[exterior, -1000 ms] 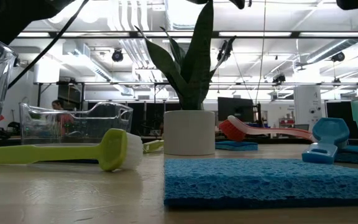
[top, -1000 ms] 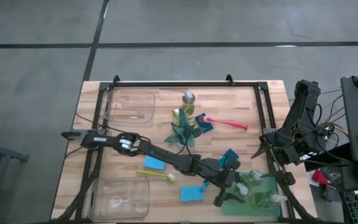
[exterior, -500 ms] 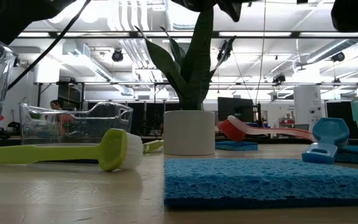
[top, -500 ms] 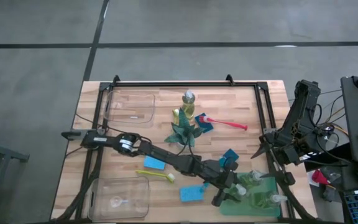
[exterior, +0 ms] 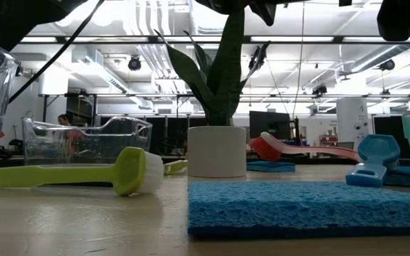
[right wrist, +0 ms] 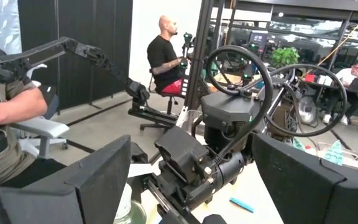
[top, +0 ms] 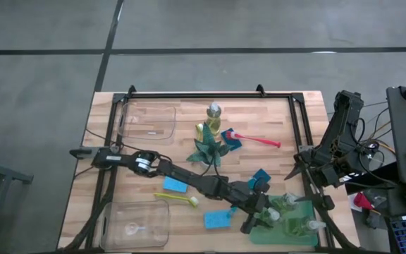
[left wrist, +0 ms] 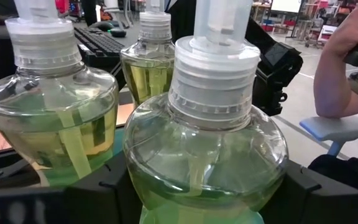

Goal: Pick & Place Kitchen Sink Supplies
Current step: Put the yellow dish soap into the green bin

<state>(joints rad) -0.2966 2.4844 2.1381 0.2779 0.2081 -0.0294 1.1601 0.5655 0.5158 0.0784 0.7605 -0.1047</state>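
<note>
Pump bottle (left wrist: 207, 155) sat wedged between the left gripper's (top: 263, 212) two dark fingers, which were clamped on its round belly from both sides. That was down in the green tray (top: 287, 238), around 5 o'clock from the table's middle in the overhead shot. Two more bottles (left wrist: 55, 118) of the same yellow-green stuff stood right behind it in the tray.

Just outside the tray toward 6 o'clock lay a blue sponge (top: 217, 219). A yellow-green brush (top: 178, 199) and a second sponge (top: 175, 185) were off toward 7, past a clear bin (top: 132, 224) in the near-left corner. A blue brush (top: 259, 178) lay just beyond the gripper.

The potted plant (top: 208, 149) was pretty much dead centre. Past it at 1 o'clock was the red brush (top: 256, 139), and at 12 another bottle (top: 214, 116) stood upright. The far bin (top: 146, 121) was up at 11.

The right gripper (top: 303, 168) was parked at the table's 3 o'clock edge, fingers spread, nothing in them.
</note>
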